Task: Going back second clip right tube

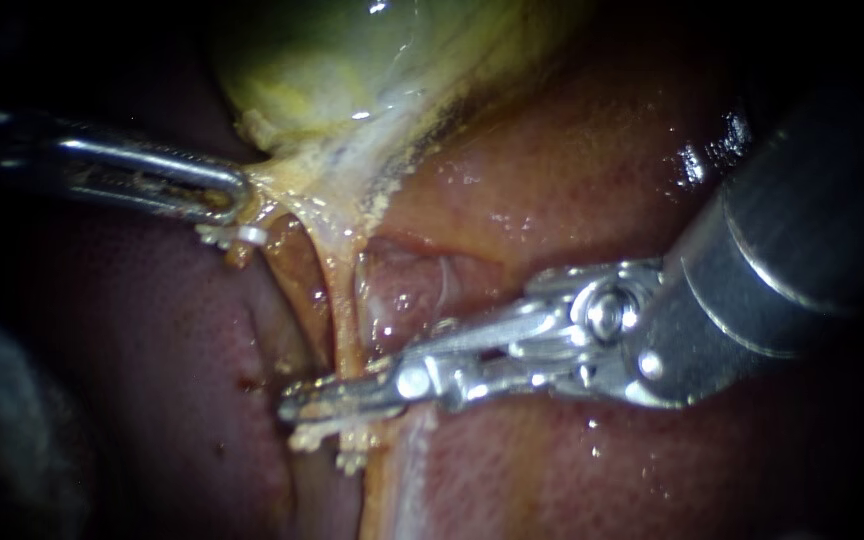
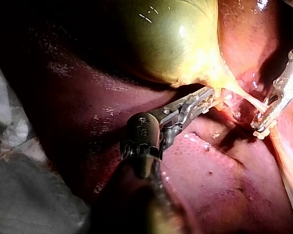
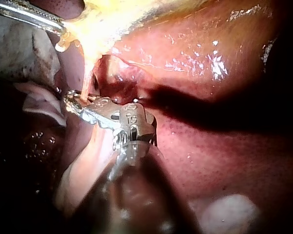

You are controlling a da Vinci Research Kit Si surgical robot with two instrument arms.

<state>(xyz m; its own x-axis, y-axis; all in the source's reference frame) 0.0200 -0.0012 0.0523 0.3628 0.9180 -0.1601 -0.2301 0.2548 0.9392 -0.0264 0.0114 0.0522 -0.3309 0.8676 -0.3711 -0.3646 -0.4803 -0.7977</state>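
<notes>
Left instrument [image 1: 235,195]: my shaft comes in from the left of the endoscope view and ends at the pale yellow tissue where the gallbladder [image 1: 332,60] narrows.
Left end effector: clamped. Both jaws lie together on that yellow tissue at the gallbladder's neck, and the tissue is drawn taut toward me.
Left wrist view: the left instrument [image 2: 205,97] reaches over the liver [image 2: 210,185], its tip biting the yellow stalk just under the gallbladder [image 2: 171,39].
Right instrument [image 1: 292,420]: my shaft enters from the right and slants down to the left over the liver [image 1: 552,170], with its tip on the right tube [image 1: 344,320].
Right end effector: closed on the tube. I see no open gap between the two jaws, and the tube is held between them with yellowish flecks clinging to the metal.
Right tube: a thin tan strand running from the gallbladder's neck to the right instrument, stretched between my two tips.
Right wrist view: the right instrument [image 3: 71,105] meets the right tube [image 3: 87,78] ahead of it, and the left instrument [image 3: 53,24] holds the yellow tissue beyond.
Seen from the left arm: the right instrument [image 2: 261,124] shows a closed tip, with the strand [image 2: 249,100] leading into it.
</notes>
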